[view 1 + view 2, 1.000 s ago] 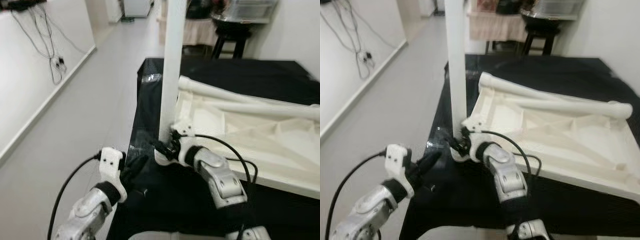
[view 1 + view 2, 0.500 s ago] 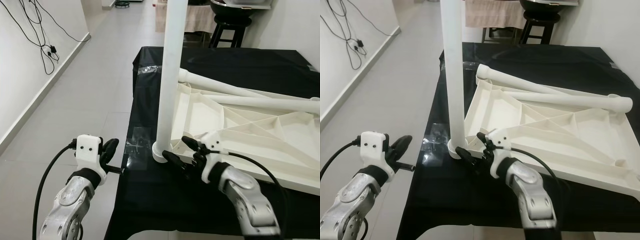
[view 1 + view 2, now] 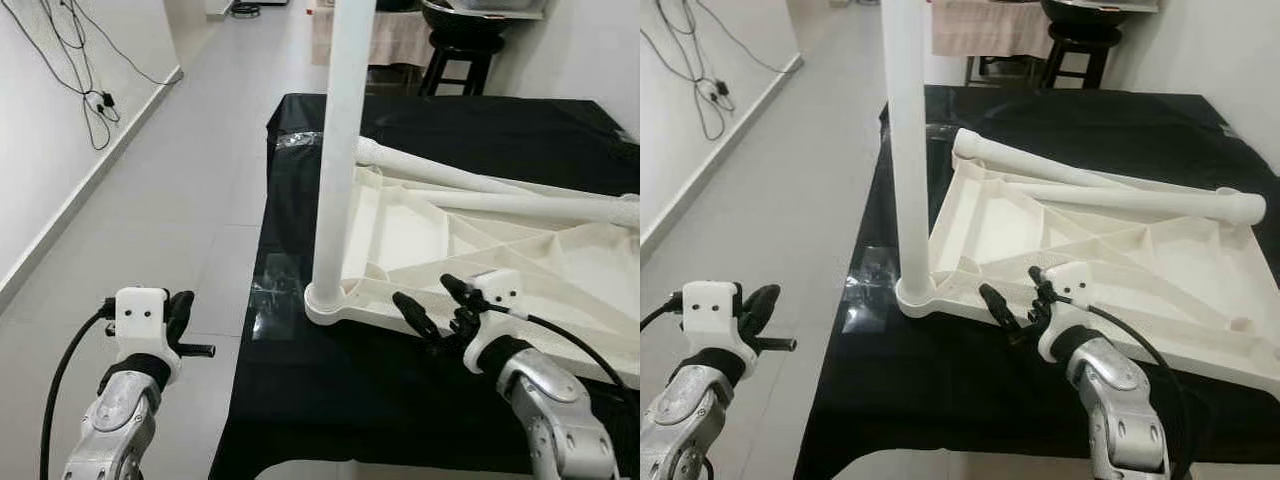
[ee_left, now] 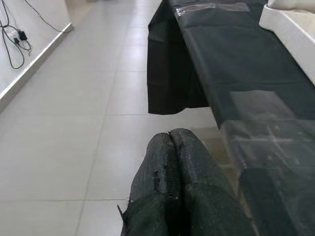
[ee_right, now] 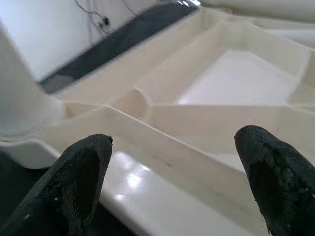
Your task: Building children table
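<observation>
A desk draped in black cloth stood in a room with a pale grey tiled floor. A white wall ran along the robot's left, with black cables hanging down it. Beyond the far end of the desk stood a dark stool. A strip of clear tape glinted on the cloth near the desk's left edge.

On the desk lay the white children's table top, turned underside up so that its ribbed frame showed. One white leg stood upright in the corner socket nearest the robot's left. Two more white legs lay across the far part of the upturned top.

The right end effector hovered over the black cloth just beside the near rim of the top, to the right of the upright leg and not touching it. Its two black fingers were spread wide apart, and the wrist view looked between them at the top's near rim and ribs.

The left end effector hung off the desk's left edge, over the floor and well apart from the table parts. Its fingers were pressed together on nothing.
</observation>
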Robot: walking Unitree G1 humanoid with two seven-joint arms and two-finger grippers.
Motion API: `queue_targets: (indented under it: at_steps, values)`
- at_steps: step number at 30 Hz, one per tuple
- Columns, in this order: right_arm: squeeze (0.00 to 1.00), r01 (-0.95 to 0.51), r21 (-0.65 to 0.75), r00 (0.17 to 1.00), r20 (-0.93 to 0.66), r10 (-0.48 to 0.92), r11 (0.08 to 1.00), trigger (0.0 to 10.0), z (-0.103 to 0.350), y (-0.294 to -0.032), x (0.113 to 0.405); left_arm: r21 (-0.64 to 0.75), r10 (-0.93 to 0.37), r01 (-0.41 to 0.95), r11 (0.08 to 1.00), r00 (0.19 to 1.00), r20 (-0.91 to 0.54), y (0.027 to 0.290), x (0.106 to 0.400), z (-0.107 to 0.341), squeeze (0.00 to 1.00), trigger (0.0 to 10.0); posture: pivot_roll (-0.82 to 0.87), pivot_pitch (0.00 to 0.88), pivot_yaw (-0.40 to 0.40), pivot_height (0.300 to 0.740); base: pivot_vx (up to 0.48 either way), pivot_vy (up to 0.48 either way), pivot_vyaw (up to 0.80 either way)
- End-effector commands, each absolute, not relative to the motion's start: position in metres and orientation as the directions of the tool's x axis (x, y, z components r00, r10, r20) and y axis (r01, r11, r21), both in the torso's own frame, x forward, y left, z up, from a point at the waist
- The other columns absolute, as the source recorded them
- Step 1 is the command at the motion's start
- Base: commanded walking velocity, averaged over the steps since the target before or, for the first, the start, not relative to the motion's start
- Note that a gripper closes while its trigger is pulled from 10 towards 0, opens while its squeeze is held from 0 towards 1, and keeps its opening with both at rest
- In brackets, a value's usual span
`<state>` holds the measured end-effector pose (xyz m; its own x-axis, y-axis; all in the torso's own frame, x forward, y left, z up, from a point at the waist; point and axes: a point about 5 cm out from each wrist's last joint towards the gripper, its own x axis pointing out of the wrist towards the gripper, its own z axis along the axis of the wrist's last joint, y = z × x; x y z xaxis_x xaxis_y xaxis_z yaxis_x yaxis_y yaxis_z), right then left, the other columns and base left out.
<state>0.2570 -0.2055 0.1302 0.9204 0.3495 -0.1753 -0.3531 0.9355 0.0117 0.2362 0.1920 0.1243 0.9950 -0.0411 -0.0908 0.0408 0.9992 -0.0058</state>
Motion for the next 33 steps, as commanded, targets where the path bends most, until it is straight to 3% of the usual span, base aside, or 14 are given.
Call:
queue_targets:
  at_steps: [1, 18, 20, 21, 24, 26, 28, 30, 31, 32, 33]
  values:
    - [0.00, -0.348, -0.008, 0.923, -0.179, 0.341, 0.937, 10.0, 0.131, -0.208, 0.259, 0.020, -0.016, 0.019, 1.000, 0.992, -0.124, 0.195, 0.235, 0.117, 0.00, 10.0, -0.06, 0.089, -0.020, 0.740, 0.000, 0.480, 0.00]
    - [0.00, -0.331, -0.141, 0.919, -0.273, 0.285, 0.933, 10.0, 0.139, -0.221, 0.260, 0.017, -0.030, 0.032, 0.999, 0.991, -0.128, 0.196, 0.237, 0.117, 0.00, 10.0, -0.05, 0.088, -0.020, 0.740, 0.000, 0.480, 0.00]
    - [0.00, -0.217, -0.198, 0.943, -0.297, 0.152, 0.956, 10.0, 0.141, -0.235, 0.265, 0.016, -0.031, 0.033, 0.999, 0.992, -0.126, 0.196, 0.238, 0.117, 0.00, 10.0, -0.05, 0.087, -0.021, 0.740, 0.000, 0.480, 0.00]
    - [0.00, -0.217, -0.198, 0.943, -0.297, 0.152, 0.956, 10.0, 0.141, -0.235, 0.265, 0.016, -0.031, 0.033, 0.999, 0.992, -0.126, 0.196, 0.238, 0.117, 0.00, 10.0, -0.05, 0.087, -0.021, 0.740, 0.000, 0.480, 0.00]
    - [0.00, 0.099, -0.372, 0.945, -0.255, -0.204, 0.923, 10.0, 0.157, -0.271, 0.268, 0.015, -0.048, 0.050, 0.999, 0.992, -0.116, 0.194, 0.238, 0.117, 0.00, 10.0, -0.05, 0.082, -0.029, 0.740, 0.000, 0.112, 0.00]
    - [0.00, 0.108, -0.412, 0.939, -0.257, -0.229, 0.905, 10.0, 0.164, -0.274, 0.266, 0.018, -0.055, 0.058, 0.998, 0.992, -0.113, 0.193, 0.238, 0.118, 0.00, 10.0, -0.05, 0.080, -0.030, 0.740, 0.000, 0.000, 0.00]
    - [0.00, 0.032, -0.449, 0.939, -0.292, -0.180, 0.893, 10.0, 0.169, -0.271, 0.264, 0.020, -0.061, 0.064, 0.998, 0.992, -0.112, 0.193, 0.238, 0.118, 0.00, 10.0, -0.05, 0.080, -0.030, 0.740, 0.000, 0.000, 0.00]
    - [0.00, -0.245, -0.499, 0.892, -0.451, -0.007, 0.831, 10.0, 0.169, -0.261, 0.252, 0.024, -0.070, 0.073, 0.997, 0.991, -0.112, 0.192, 0.238, 0.118, 0.00, 10.0, -0.05, 0.077, -0.031, 0.740, 0.000, 0.000, 0.00]
    - [0.00, -0.245, -0.499, 0.892, -0.451, -0.007, 0.831, 10.0, 0.169, -0.261, 0.252, 0.024, -0.070, 0.073, 0.997, 0.991, -0.112, 0.192, 0.238, 0.118, 0.00, 10.0, -0.05, 0.077, -0.031, 0.740, 0.000, 0.000, 0.00]
    - [0.00, -0.458, -0.510, 0.797, -0.598, 0.083, 0.728, 10.0, 0.165, -0.259, 0.238, 0.026, -0.076, 0.080, 0.996, 0.991, -0.113, 0.191, 0.238, 0.117, 0.00, 10.0, -0.05, 0.074, -0.032, 0.740, 0.000, 0.000, 0.00]
    - [0.00, -0.458, -0.510, 0.797, -0.598, 0.083, 0.728, 10.0, 0.165, -0.259, 0.238, 0.026, -0.076, 0.080, 0.996, 0.991, -0.113, 0.191, 0.238, 0.117, 0.00, 10.0, -0.05, 0.074, -0.032, 0.740, 0.000, 0.000, 0.00]
